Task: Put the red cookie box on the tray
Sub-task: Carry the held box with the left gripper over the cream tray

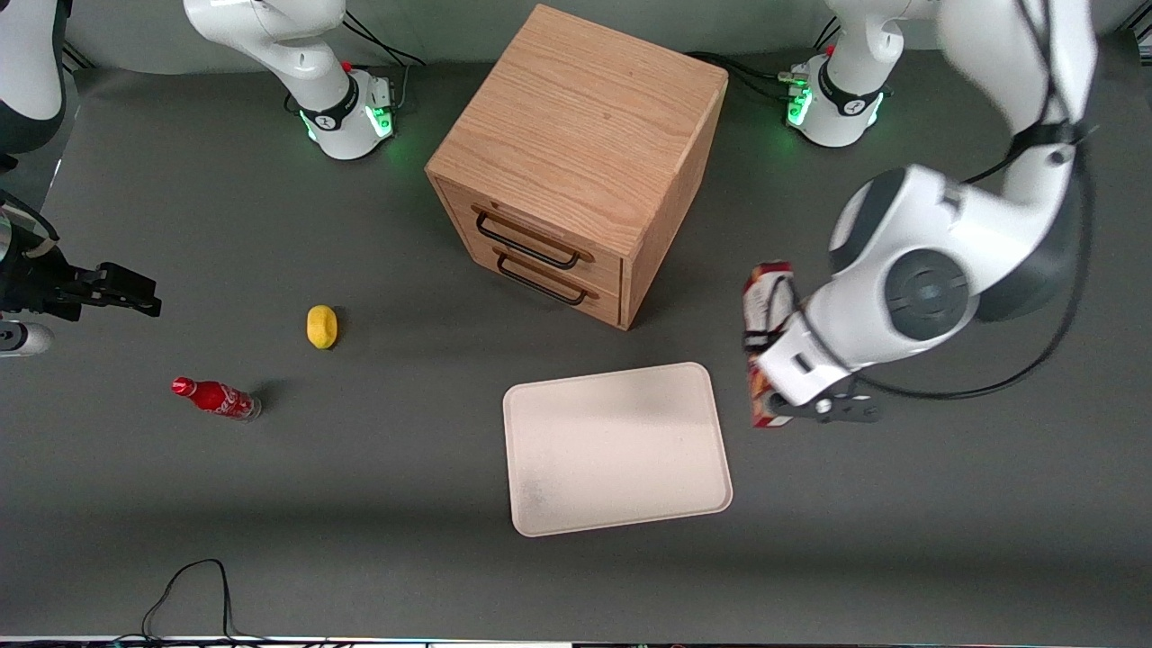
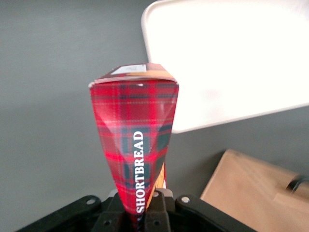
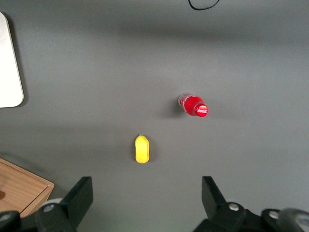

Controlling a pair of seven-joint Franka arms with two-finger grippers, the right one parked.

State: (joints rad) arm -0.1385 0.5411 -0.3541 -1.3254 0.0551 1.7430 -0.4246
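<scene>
1. Tartan-red, the red cookie box [image 2: 134, 140] is clamped in the tool [image 2: 145, 212], whose fingers pinch its narrow end; the word SHORTBREAD runs along the carton's side.
2. From the front, the red cookie box [image 1: 768, 342] hangs in the air under the working arm's wrist, held off the grey table [image 1: 360, 504].
3. It sits just beside the tray [image 1: 621, 450], toward the working arm's end of the table, not over it.
4. Bare and pale cream-pink, the tray lies flat on the table, nearer the front camera than the wooden drawer cabinet [image 1: 576, 162].
5. Toward the parked arm's end lie a yellow lemon-like object [image 1: 321, 326] and a small red soda bottle [image 1: 216, 398], well apart from the tray; the bottle is nearer the front camera than the yellow piece.
</scene>
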